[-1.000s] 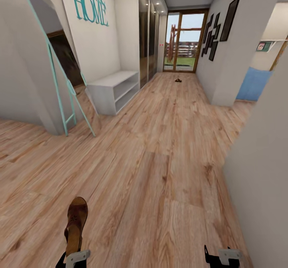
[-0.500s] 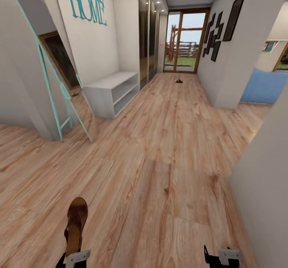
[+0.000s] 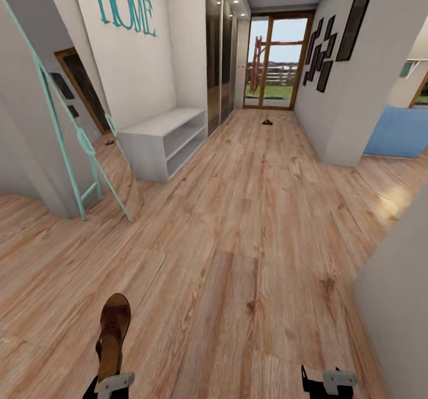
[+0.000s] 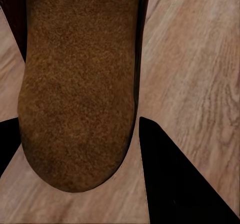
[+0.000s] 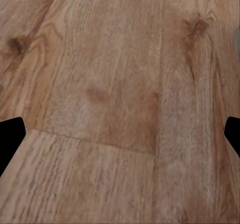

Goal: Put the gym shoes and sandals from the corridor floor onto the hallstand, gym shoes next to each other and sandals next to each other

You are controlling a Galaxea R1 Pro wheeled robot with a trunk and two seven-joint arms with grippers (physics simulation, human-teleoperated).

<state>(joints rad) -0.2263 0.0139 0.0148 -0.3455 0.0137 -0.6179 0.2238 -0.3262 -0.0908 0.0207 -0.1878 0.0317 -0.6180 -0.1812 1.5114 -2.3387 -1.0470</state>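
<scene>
Carry step, by my reading. Left gripper [image 3: 109, 381] pinches one sandal [image 3: 112, 335], toe pointing ahead, off the floor [image 3: 238, 256]. Shoe rack [image 3: 160, 140] stands ahead at left, beside the green-framed mirror [image 3: 71, 149]. A small dark object [image 3: 267, 122], perhaps the second sandal, lies far down the corridor. Right gripper [image 5: 120, 134] spread, empty. Next: drive to rack, set sandal on it.
</scene>
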